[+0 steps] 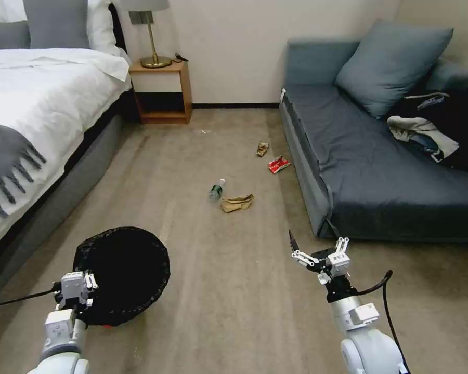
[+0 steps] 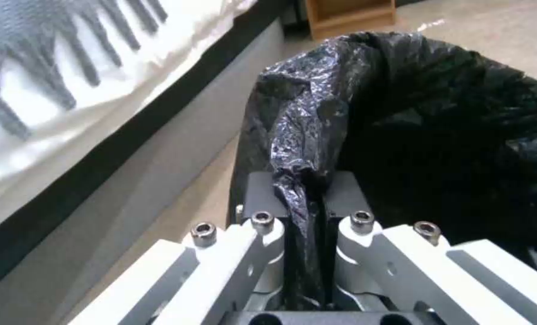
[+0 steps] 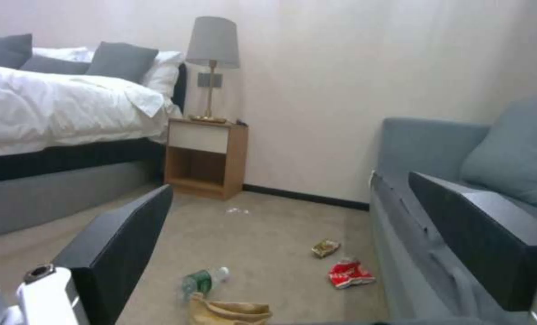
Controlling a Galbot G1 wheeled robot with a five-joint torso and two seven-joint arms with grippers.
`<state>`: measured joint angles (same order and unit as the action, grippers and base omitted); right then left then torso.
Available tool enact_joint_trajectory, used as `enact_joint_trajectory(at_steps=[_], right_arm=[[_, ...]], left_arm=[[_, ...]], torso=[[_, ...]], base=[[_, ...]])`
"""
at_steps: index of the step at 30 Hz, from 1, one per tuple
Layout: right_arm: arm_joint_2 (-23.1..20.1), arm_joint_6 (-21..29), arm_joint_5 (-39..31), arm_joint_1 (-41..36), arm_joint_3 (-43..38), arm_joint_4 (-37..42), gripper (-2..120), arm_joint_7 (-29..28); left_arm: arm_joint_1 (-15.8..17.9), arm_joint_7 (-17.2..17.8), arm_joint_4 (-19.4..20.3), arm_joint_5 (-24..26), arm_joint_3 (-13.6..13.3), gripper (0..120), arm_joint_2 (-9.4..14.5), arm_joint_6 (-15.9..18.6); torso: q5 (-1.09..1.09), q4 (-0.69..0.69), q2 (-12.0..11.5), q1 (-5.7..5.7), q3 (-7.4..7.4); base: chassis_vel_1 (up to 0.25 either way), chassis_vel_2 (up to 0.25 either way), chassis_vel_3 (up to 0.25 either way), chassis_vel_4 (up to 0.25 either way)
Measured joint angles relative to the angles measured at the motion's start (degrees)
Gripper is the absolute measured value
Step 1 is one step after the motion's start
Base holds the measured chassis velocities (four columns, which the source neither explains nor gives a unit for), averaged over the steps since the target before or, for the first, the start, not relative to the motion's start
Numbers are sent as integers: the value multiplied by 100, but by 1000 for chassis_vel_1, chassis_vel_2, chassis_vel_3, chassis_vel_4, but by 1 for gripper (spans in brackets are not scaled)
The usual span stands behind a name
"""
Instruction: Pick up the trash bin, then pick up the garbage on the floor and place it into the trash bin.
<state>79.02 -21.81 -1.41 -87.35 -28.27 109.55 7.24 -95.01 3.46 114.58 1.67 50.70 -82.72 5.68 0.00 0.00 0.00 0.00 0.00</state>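
Left gripper point(image 2: 304, 198) near left, fingers point(image 2: 260, 198) clenched on black-bag rim of trash bin point(image 1: 127, 270), beside bed point(image 1: 41, 98). Right gripper point(image 1: 317, 252) near right above floor, fingers point(image 3: 123, 243) spread, empty. Garbage on floor farther off, by sofa point(image 1: 379, 171): bottle point(image 1: 217, 189) touching brown paper bag point(image 1: 237, 202); red-white wrapper point(image 1: 278, 164), yellow-green wrapper point(image 1: 262, 148) beyond.

light: even, soft indoor | shadows: faint | blur: wrist views soft | bin liner point(image 2: 316, 104): slight sheen, perhaps glare
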Motion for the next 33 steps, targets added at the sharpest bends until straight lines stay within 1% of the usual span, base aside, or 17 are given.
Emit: enact_joint_trajectory(at_steps=[5,13,18,19,21,28,29,33], right_arm=[[20,1,23,45,5,-44,100,50],[37,-2,58,79,31,-78,100,88],[-8,0,37,78,41,-76,100,123],[-25,0,35,75,40,-76,100,129],[-33,0,34,77,41,-76,100,146],[-37,0,45,104,63,-103,100,182],[-54,-1,57,119,83,-133,100,184],[-182,-27,67,153,159,-190,100,157]], left_arm=[[0,12,-40,-26,2,7,1,-54],[0,26,-44,-19,5,7,11,-73],[4,38,-44,-9,16,7,22,-75],[3,40,-44,-5,14,7,23,-79],[3,43,-54,-5,14,7,30,-106],[0,47,-74,-1,14,7,51,-118],[-2,49,-74,3,17,7,63,-121],[-10,56,-86,8,31,7,104,-145]], torso=[[0,0,0,-1,0],[0,0,0,-1,0],[2,0,0,-1,0],[-3,-1,0,0,1],[1,-1,0,0,1],[-2,-1,0,1,0],[1,-1,0,0,1],[-2,0,0,0,1]], base=[[-175,162,173,-166],[-249,263,259,-242],[-321,301,311,-310],[-358,348,358,-294],[-348,349,363,-347],[-339,343,349,-354],[-323,322,320,-350],[-327,331,335,-353]])
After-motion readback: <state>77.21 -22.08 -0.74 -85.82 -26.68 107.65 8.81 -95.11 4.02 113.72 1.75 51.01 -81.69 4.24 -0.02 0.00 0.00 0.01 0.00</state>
